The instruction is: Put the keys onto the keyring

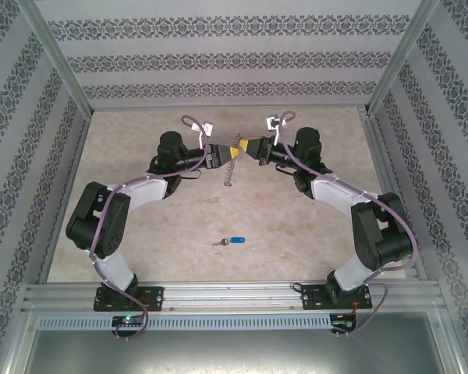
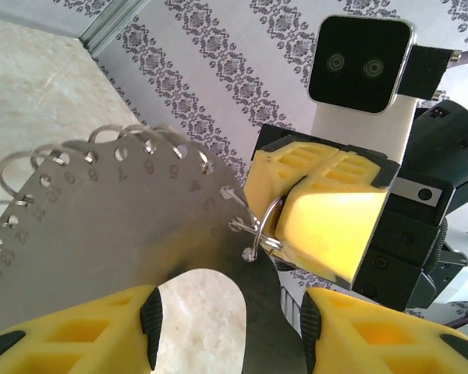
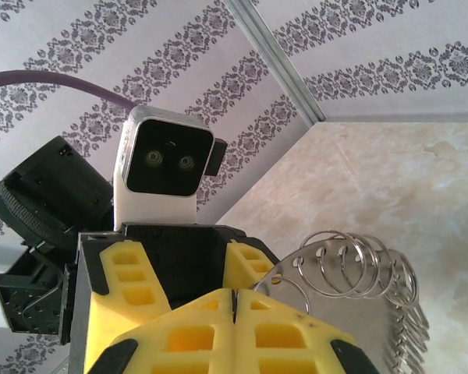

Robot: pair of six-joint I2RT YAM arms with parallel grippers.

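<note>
Risk: L gripper (image 2: 230,312) jaws apart either side of keyring (image 2: 117,226), R gripper (image 2: 279,209) clamped on its edge alone at 12 o'clk, so it may swing/slip; key (image 1: 234,241) lies unthreaded on table (image 1: 140,234), 6 o'clk of both.

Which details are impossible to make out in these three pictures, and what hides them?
- Key, top view: too small to show its teeth or hole.
- Keyring, left wrist view: lower edge behind the left tool, so contact is unclear.
- Right wrist view: the right tool hides its own grip point; the bottom edge cuts off the keyring.
</note>
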